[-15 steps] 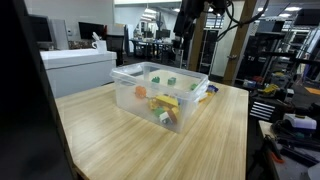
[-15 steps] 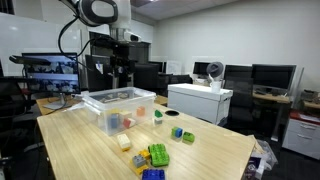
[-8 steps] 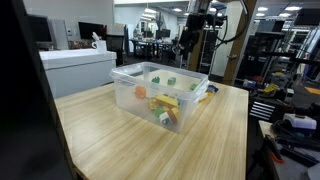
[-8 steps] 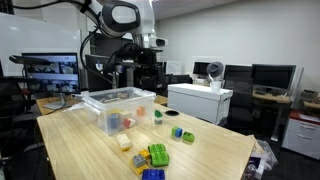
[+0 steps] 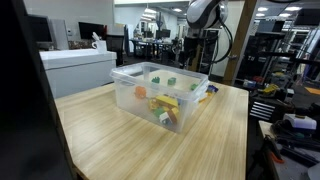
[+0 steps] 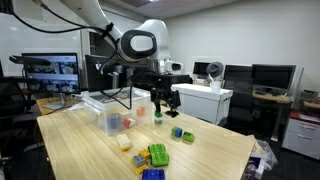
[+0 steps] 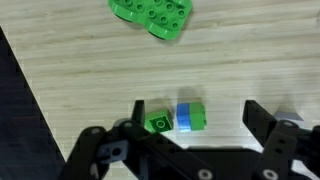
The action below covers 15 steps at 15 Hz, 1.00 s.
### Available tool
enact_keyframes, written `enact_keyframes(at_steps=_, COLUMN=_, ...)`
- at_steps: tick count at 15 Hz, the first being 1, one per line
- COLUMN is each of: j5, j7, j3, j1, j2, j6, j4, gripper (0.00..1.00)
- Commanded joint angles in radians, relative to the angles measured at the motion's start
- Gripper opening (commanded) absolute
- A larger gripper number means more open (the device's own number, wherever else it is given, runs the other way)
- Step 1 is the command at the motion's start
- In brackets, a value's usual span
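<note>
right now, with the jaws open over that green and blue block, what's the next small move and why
Probably ease the gripper straight down. In the wrist view its jaws stand open with the green and blue block lying between them on the wooden table. In an exterior view the gripper seems to hang above the tabletop, so closing now would likely catch nothing.

A: Exterior views?
B: Both look across the table (image 5: 130, 145) at mid range, from different sides. Both take in the clear bin (image 5: 140, 100).
A: Wrist view?
B: Close, facing straight down on the tabletop; gripper (image 7: 194, 108) along its bottom edge.
</note>
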Motion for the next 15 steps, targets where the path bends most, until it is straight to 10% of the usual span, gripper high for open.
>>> enact_keyframes(at_steps=1, j5=-0.026, j7=0.028, j3=0.01, j1=-0.023, j2=0.118, j6=0.039, j4=0.08, gripper=1.0)
enact_keyframes(at_steps=15, j5=-0.053, j7=0.027, j3=0.034, j1=-0.026, j2=0.364, j6=0.036, j4=0.322, gripper=1.0)
